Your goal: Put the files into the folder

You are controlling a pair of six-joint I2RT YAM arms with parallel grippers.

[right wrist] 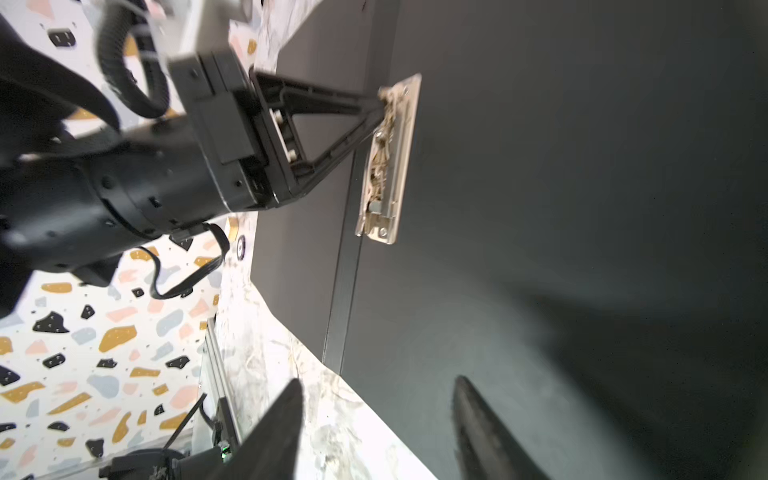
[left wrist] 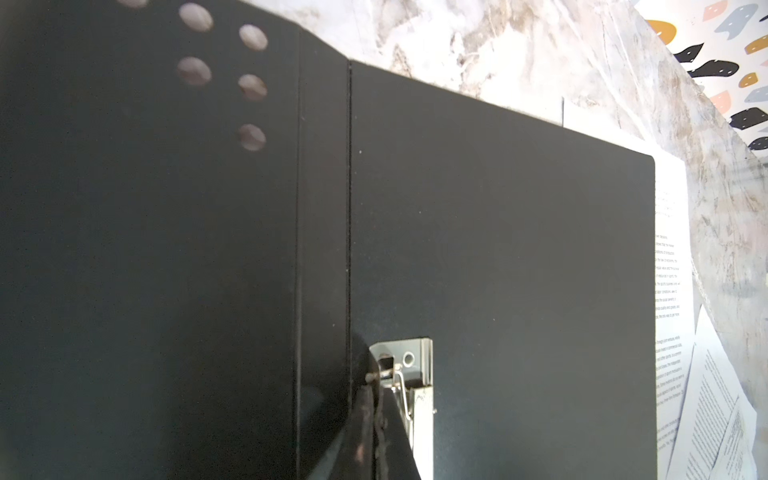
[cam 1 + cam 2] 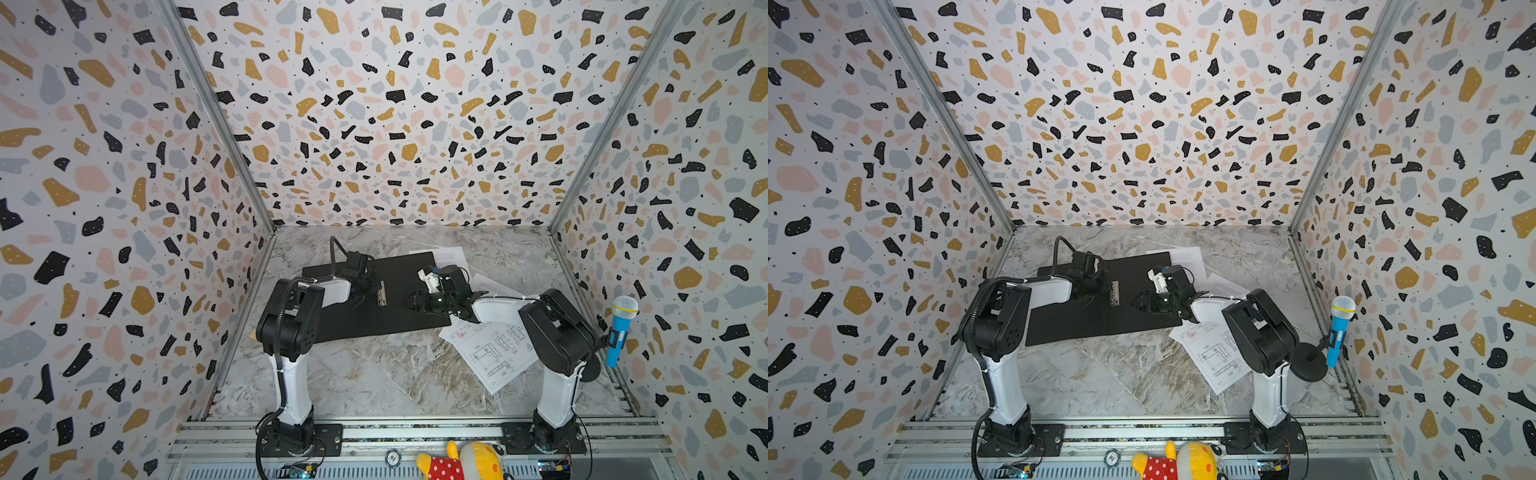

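Lying on the worktop (image 3: pixel 374 374) at 4 o'clock of the open folder (image 3: pixel 353 324), the drawing sheet (image 3: pixel 492 353) is nearest. Over the folder's right half the right tool (image 3: pixel 409 306) hovers half open and empty, while the left tool (image 1: pixel 380 106) is closed, tips on the clip (image 3: pixel 381 296) at the spine. Farther, at 1 o'clock, two text pages (image 3: pixel 451 257) lie outside, one under its corner: pulling it could drag the folder, a slipped tip could let the clip snap, and no print is legible.
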